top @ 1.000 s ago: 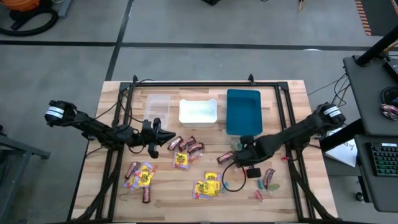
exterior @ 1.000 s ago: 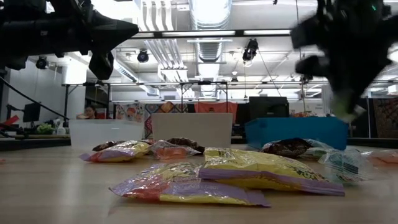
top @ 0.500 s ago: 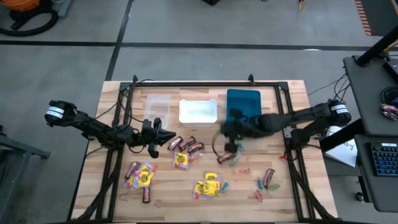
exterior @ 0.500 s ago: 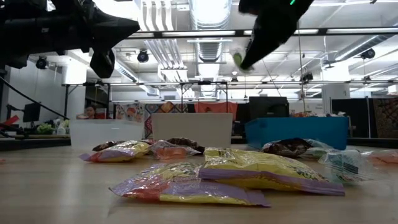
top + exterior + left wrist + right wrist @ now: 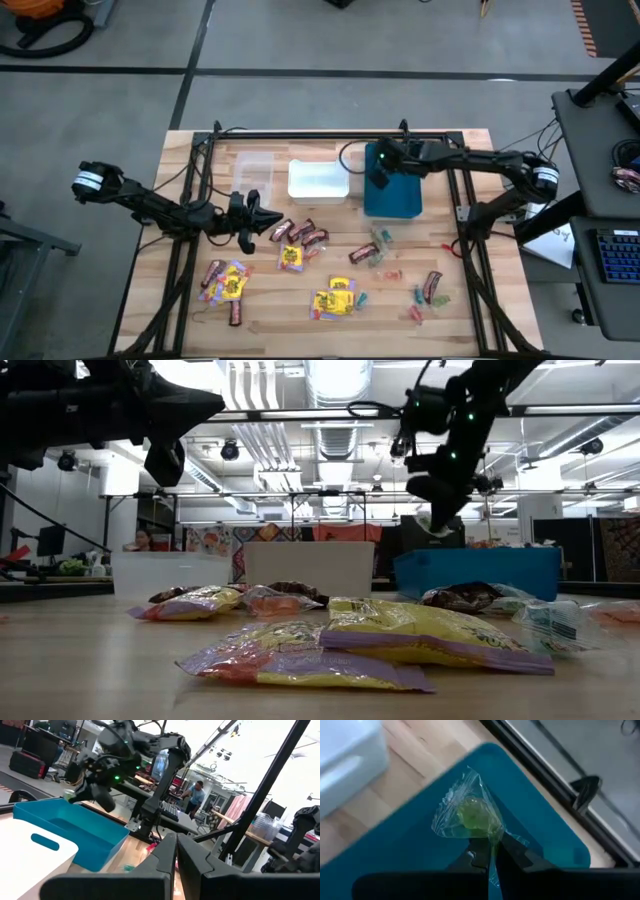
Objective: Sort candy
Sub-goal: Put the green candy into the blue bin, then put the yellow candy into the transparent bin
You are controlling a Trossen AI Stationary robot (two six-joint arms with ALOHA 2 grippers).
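Note:
My right gripper (image 5: 378, 174) hangs over the blue bin (image 5: 395, 190), near its far left corner, shut on a green sweet in a clear wrapper (image 5: 472, 816). It also shows high up in the low view (image 5: 437, 518). The rest of the candy lies on the table: yellow packets (image 5: 228, 281) (image 5: 335, 298), dark bars (image 5: 300, 234), and small pieces (image 5: 425, 296) toward the near right. My left gripper (image 5: 256, 215) waits shut above the table, left of the dark bars, touching nothing. My right gripper pinches the clear wrapper's edge (image 5: 492, 836) between its two fingertips, right beside the green sweet. The sweet sticks out past the fingertips and is lifted clear, with the blue bin's floor below it.
A clear bin (image 5: 252, 172) and a white bin (image 5: 319, 181) stand in a row with the blue bin along the table's far side. A black frame (image 5: 300, 136) runs around the table. Bare wood lies between the bins and the candy.
My right gripper, shut on the green sweet throughout, has risen from the candy at the table's near right and swung toward the far edge. It now hangs over the blue bin. My left arm has kept still.

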